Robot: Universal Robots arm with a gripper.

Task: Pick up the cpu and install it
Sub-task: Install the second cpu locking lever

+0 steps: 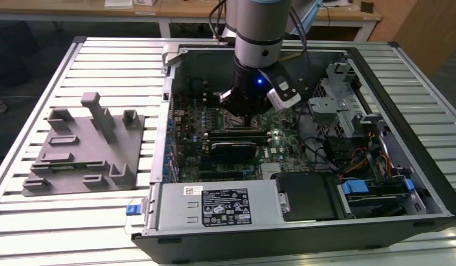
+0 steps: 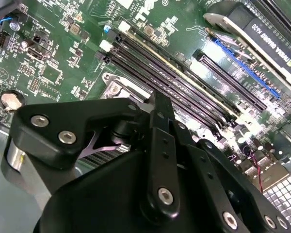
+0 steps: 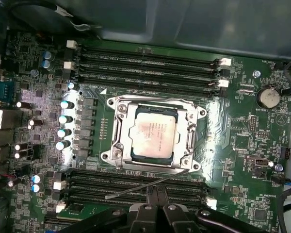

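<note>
Sitting at the exterior view's left on the slatted table (image 1: 35,221): grey fixture plate (image 1: 83,152) w/ upright posts, close beside the open PC case (image 1: 405,183), bare slats all round it. Case wall edge runs just right of the plate, so room between them is a narrow strip. Center: robot arm (image 1: 261,33) drops straight down into the case, gripper (image 1: 242,119) low over the green motherboard (image 1: 287,147), memory slots and a black card just in front of it. Right of the arm: drive cage and cable bundles (image 1: 360,160) crowd the case's far side; the power supply (image 1: 213,208) fills the near edge. Open room is mostly directly above the board.

First wrist view: cpu (image 3: 154,134) lies flat in the metal socket frame (image 3: 117,130), pale silver top showing, frame edges close on all four sides. Memory slots (image 3: 145,65) flank the socket on two sides, capacitors (image 3: 65,124) on a third. A thin lever rod (image 3: 148,187) slants just beside the frame's edge. Gripper fingers (image 3: 157,213) sit apart from the cpu, not touching it, holding nothing.

Second wrist view: black gripper linkage (image 2: 150,165) hangs close above the slots. Jaws: pressed together.
</note>
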